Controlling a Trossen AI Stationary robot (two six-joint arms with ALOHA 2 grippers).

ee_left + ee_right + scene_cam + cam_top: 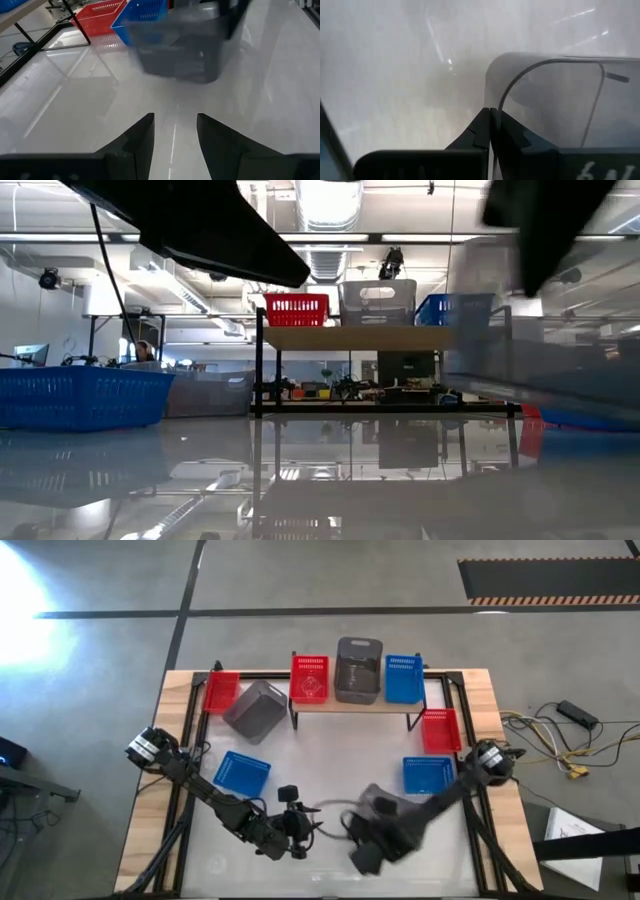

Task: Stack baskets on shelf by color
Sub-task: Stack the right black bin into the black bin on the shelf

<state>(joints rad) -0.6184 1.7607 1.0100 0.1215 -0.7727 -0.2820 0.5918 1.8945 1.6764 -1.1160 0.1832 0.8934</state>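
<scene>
In the right wrist view we see the right gripper (490,131) clenched on the rim of a dark grey basket (555,100), its two dark fingers pressed together over the thin edge. Some pale marks show at the lower right of that picture, but we cannot read them as writing. In the high view this gripper (368,840) sits low and just right of centre, with the blurred grey basket (378,802) beside it.

The left gripper (174,131) is released, its fingers standing apart over bare white tabletop, holding nothing. In the high view it (296,833) lies lower centre, just left of the right gripper.

Farther out, the shelf (352,704) stands at upper centre of the high view. On it we see a red basket (309,678) at the left, a second dark grey basket (358,670) in the middle and a blue basket (403,679) at the right.

On the table (330,745) left of the shelf lie another red basket (221,691) and a tipped grey basket (255,707), touching each other. A blue basket (242,772) rests at centre left. Right of the shelf sits a red basket (440,730), and below it a blue basket (428,775).

We can read no brand or label on any basket.
</scene>
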